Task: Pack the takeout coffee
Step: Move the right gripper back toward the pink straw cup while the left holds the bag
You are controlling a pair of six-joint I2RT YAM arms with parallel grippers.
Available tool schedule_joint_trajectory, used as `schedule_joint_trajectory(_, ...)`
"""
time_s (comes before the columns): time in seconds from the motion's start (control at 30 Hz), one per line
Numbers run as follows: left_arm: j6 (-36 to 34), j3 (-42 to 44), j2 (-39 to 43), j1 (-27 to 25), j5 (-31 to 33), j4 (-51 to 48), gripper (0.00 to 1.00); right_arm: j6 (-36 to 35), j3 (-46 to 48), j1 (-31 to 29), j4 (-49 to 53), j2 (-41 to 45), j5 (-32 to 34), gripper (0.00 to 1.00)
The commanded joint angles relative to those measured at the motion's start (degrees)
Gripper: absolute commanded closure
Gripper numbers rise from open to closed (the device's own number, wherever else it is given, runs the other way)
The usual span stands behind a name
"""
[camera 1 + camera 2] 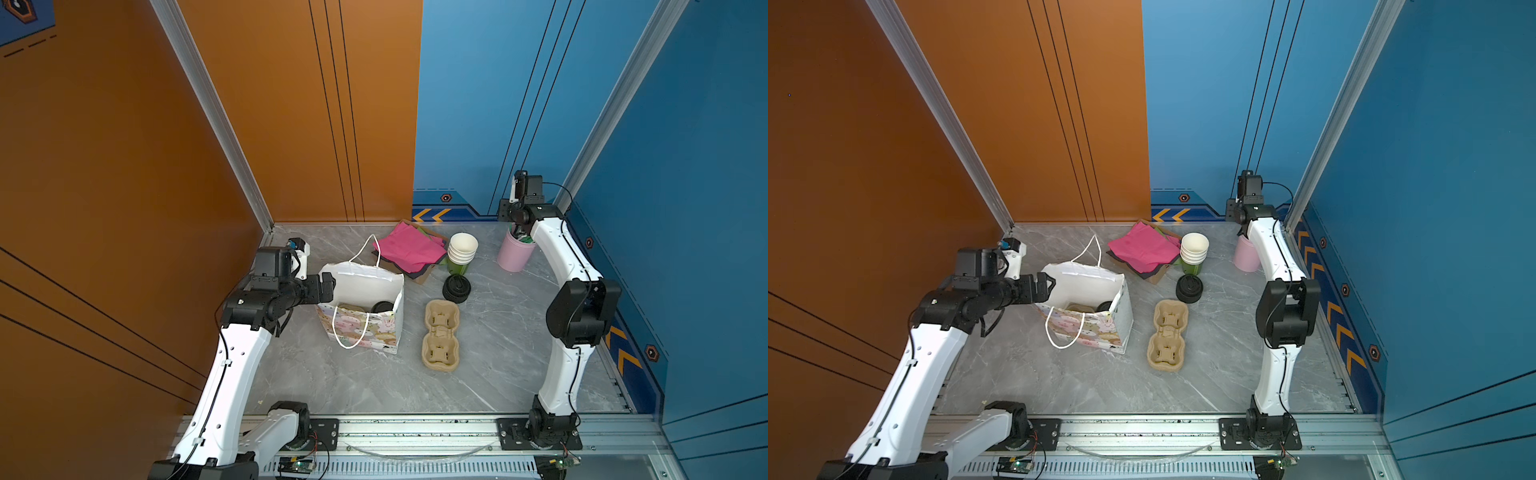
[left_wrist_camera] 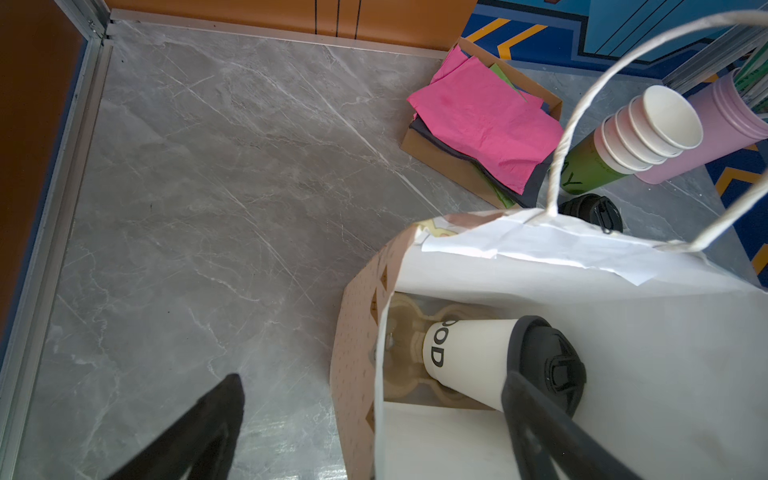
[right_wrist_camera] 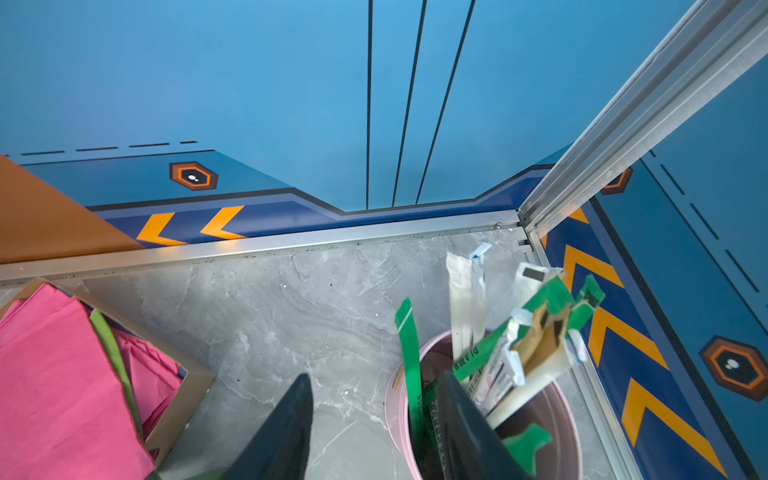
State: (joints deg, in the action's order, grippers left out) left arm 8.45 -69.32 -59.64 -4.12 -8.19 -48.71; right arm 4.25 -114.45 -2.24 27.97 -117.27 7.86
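The takeout coffee, a white paper cup with dark lettering and a black dome lid, stands in a pulp carrier at the bottom of the white paper bag. In both top views only its black lid shows. My left gripper is open at the bag's left rim. One finger hangs inside over the cup and the other outside, with the bag wall between them, touching nothing. My right gripper is at the back right over a pink cup, jaws apart across its rim.
Green and white wrapped packets stand in the pink cup. An empty pulp carrier lies right of the bag. Behind it are a stack of black lids, a stack of white cups and pink napkins in a cardboard tray.
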Motion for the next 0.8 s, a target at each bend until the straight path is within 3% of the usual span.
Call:
schedule_joint_trajectory(0.0, -0.71, -0.38, 0.20, 0.43, -1.53, -0.85, 0.02, -0.96, -2.36, 0.37, -1.91, -2.90, 2.41, 0.52)
schedule_joint_trajectory(0.47, -0.10, 0.15, 0.40, 0.43, -2.40, -0.86, 0.01, -1.34, -7.93, 1.10, -1.77, -9.79, 6.54, 0.68)
schedule_joint_trajectory(0.77, 0.10, -0.21, 0.76, 0.43, -2.23, -0.81, 0.00, -1.76, -8.59, 1.27, -1.77, -9.15, 5.47, 0.99)
